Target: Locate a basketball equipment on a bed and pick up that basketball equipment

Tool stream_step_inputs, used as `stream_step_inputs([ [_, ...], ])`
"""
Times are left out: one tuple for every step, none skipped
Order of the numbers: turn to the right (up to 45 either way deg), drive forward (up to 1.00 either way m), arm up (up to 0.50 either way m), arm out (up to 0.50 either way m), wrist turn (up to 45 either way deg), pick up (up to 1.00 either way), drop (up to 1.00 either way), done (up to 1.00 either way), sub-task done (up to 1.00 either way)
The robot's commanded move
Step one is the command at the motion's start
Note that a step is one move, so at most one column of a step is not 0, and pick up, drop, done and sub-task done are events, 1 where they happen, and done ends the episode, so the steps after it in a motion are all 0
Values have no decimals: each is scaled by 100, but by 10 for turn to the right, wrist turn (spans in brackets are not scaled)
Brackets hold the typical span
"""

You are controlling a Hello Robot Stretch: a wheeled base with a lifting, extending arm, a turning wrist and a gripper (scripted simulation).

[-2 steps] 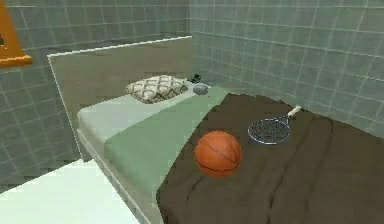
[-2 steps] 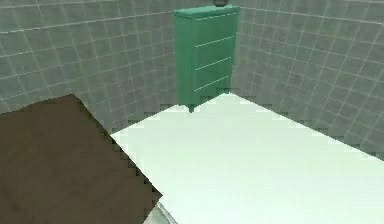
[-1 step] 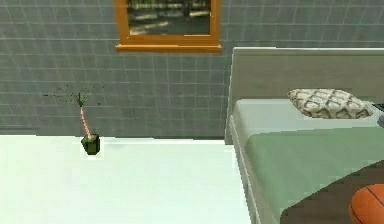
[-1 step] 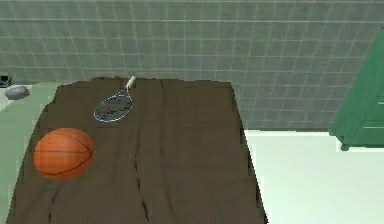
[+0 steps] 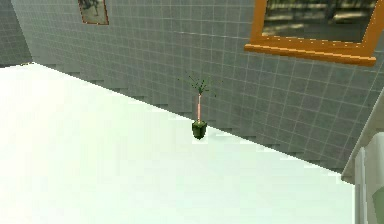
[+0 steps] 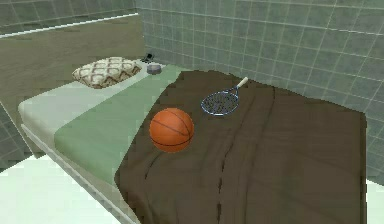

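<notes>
Lying on the bed [image 6: 88, 122], at the edge of its dark blanket [image 6: 285, 150]: one orange basketball [image 6: 171, 130]. Near it but apart, farther up the blanket: one racket [image 6: 222, 100]. At the bed's head: one patterned pillow [image 6: 106, 71], with a small grey object [image 6: 154, 68] just beside it. Ahead, by a tiled wall: slim potted plant [image 5: 200, 110], orange-framed window [image 5: 315, 45], picture [image 5: 94, 10]. Gripper: state cannot be told.

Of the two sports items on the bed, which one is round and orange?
The basketball, at the brown blanket's edge; the tennis racket beside it is flat and light-framed.
</notes>
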Motion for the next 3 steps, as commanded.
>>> stream_step_inputs([
  [0, 0, 50, 0, 0, 0, 0, 0, 0],
  [0, 0, 34, 0, 0, 0, 0, 0, 0],
  [0, 0, 0, 44, 0, 0, 0, 0, 0],
])
